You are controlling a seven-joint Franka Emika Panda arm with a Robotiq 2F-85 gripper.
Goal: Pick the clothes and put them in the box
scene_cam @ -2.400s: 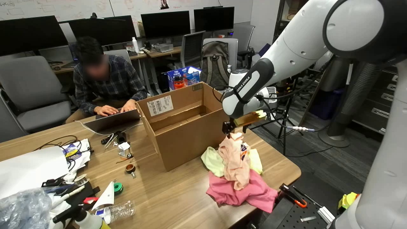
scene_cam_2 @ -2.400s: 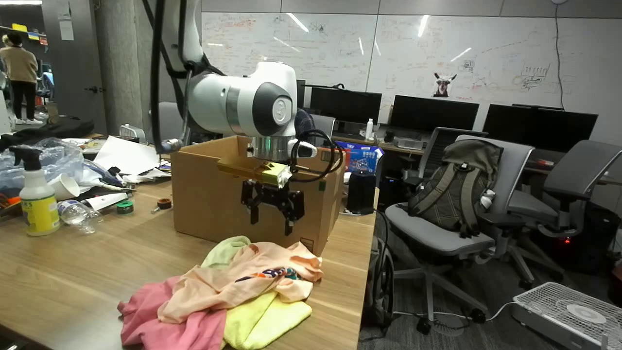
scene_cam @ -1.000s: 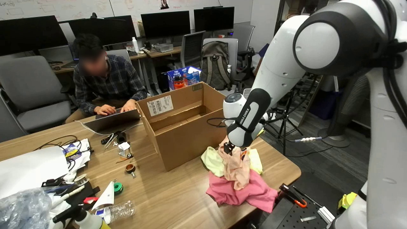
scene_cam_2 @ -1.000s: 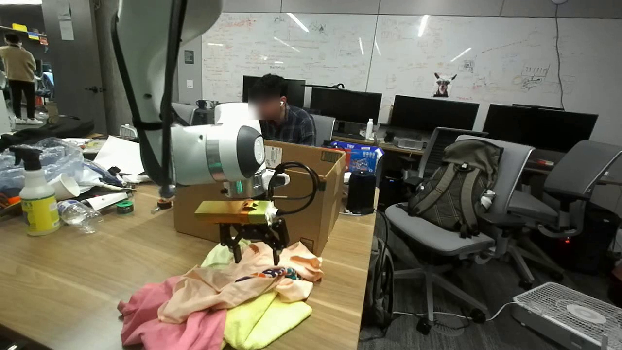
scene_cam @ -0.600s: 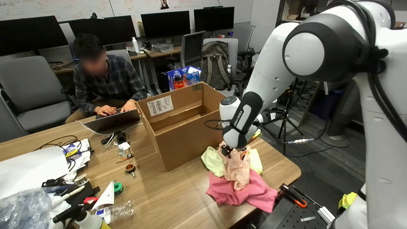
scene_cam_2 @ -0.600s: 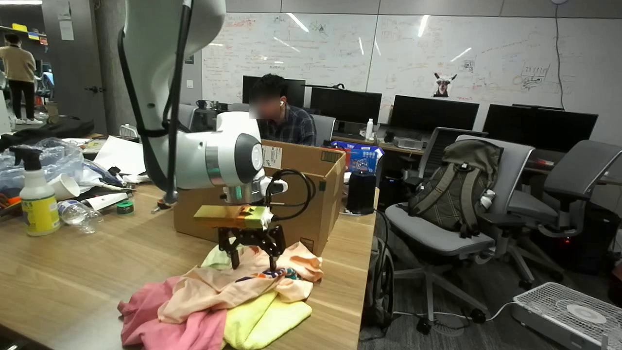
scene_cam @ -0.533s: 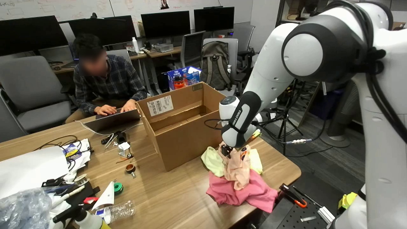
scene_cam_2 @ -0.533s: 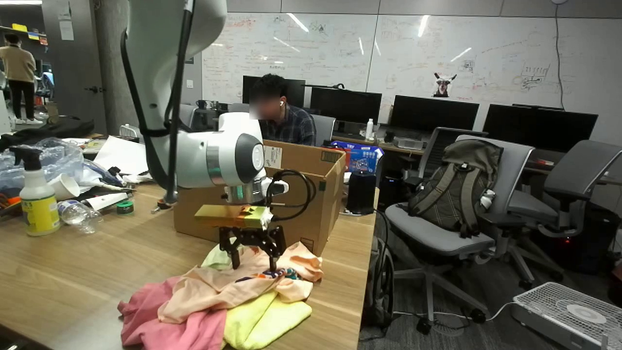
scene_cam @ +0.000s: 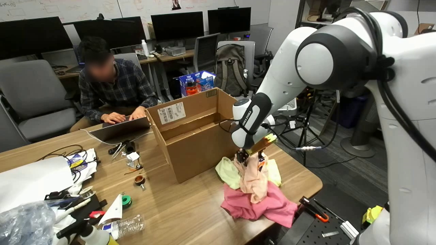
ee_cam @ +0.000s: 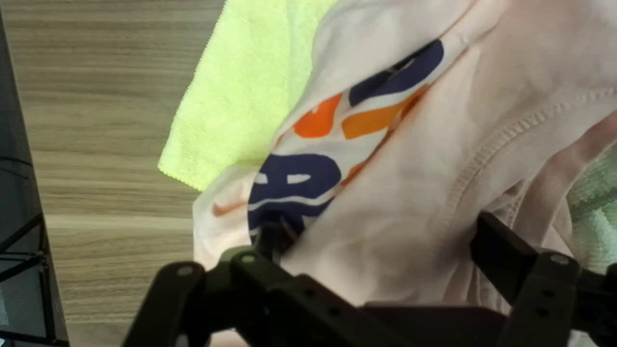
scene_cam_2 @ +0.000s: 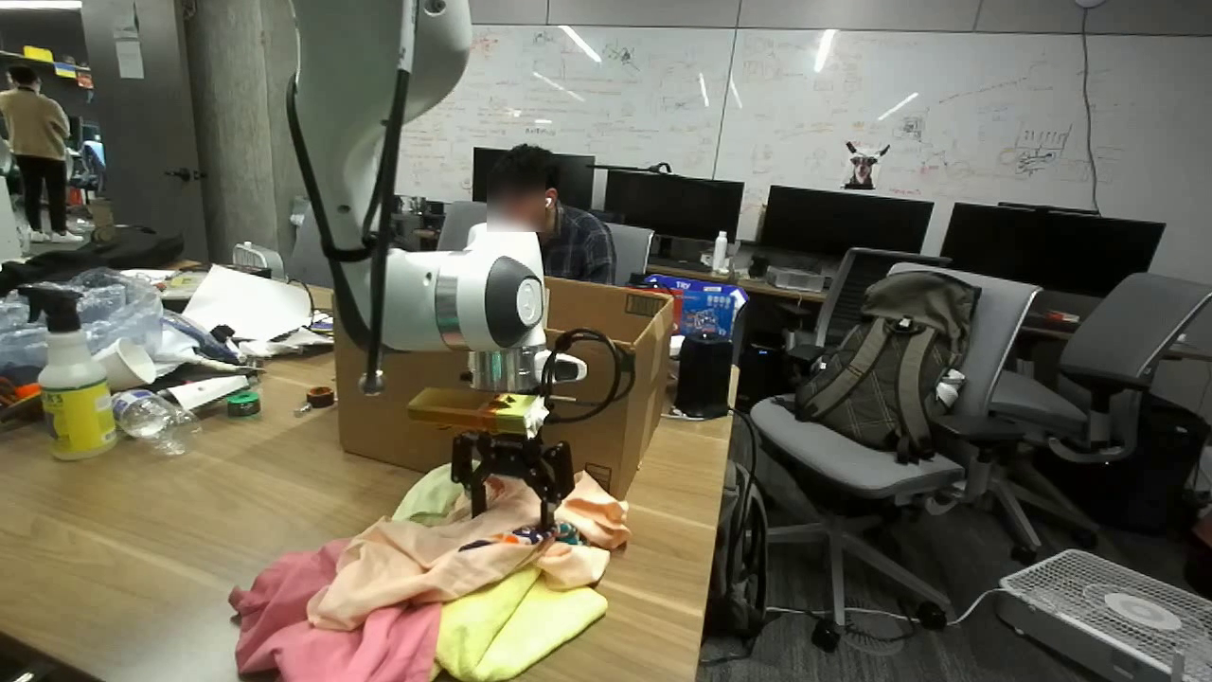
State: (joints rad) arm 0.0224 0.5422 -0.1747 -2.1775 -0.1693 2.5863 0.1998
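Observation:
A peach shirt (scene_cam: pixel 253 177) with a dark blue and orange print lies crumpled on top of a pink cloth (scene_cam: pixel 259 206), a yellow cloth (scene_cam_2: pixel 525 620) and a pale green cloth (scene_cam: pixel 227 172). An open cardboard box (scene_cam: pixel 204 154) stands right behind the pile. My gripper (scene_cam_2: pixel 512 519) is open, pointing down at the peach shirt near its print. In the wrist view my gripper (ee_cam: pixel 381 231) has its fingers wide apart, with the peach fabric (ee_cam: pixel 400 193) between and under them. The fingertips are at the cloth surface; whether they press into it I cannot tell.
The wooden table (scene_cam: pixel 190 211) carries a laptop (scene_cam: pixel 126 131) by a seated person, a green tape roll (scene_cam: pixel 126 201), a plastic bottle (scene_cam: pixel 126 226) and a spray bottle (scene_cam_2: pixel 71 388). The near box wall rises close beside my gripper. The table edge lies beyond the yellow cloth.
My gripper has come down from above the pile to the peach shirt, then shifted slightly over it in the last half second. The fingers stay apart. The clothes and box have not moved.

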